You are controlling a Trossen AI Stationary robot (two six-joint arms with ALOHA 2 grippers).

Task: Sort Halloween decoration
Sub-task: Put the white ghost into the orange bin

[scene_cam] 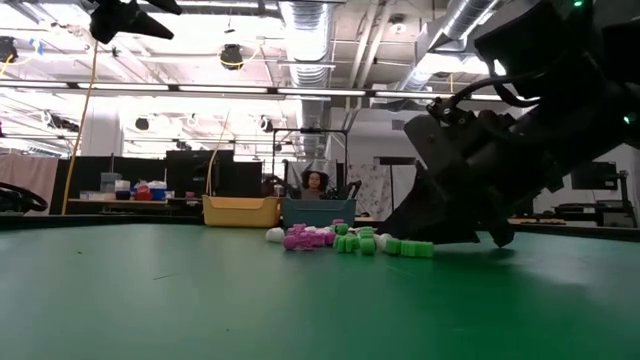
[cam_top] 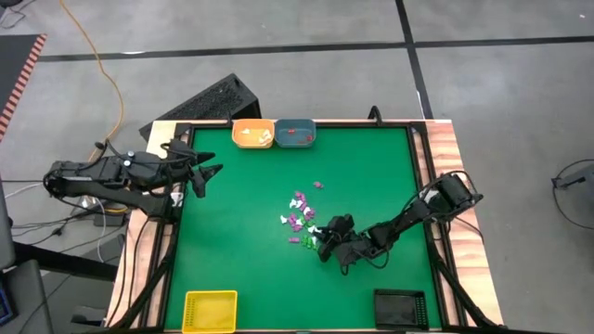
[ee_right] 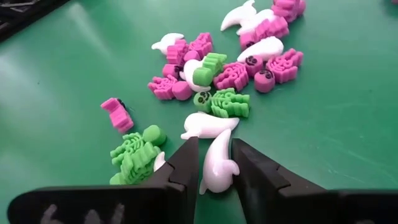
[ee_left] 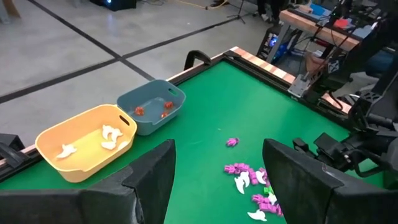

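So far, partly sorted. Left gripper (cam_top: 212, 173): fingers spread, idle above the table's left edge. Orange tray (cam_top: 252, 134): a few white pieces. Blue tray (cam_top: 295, 134): a few orange-red pieces. Halloween decoration (cam_top: 299, 215): most remains heaped mid-table. Right gripper (ee_right: 214, 163): closing on one white ghost (ee_right: 217, 163) at the heap. Yellow tray (cam_top: 210, 311): nothing inside.
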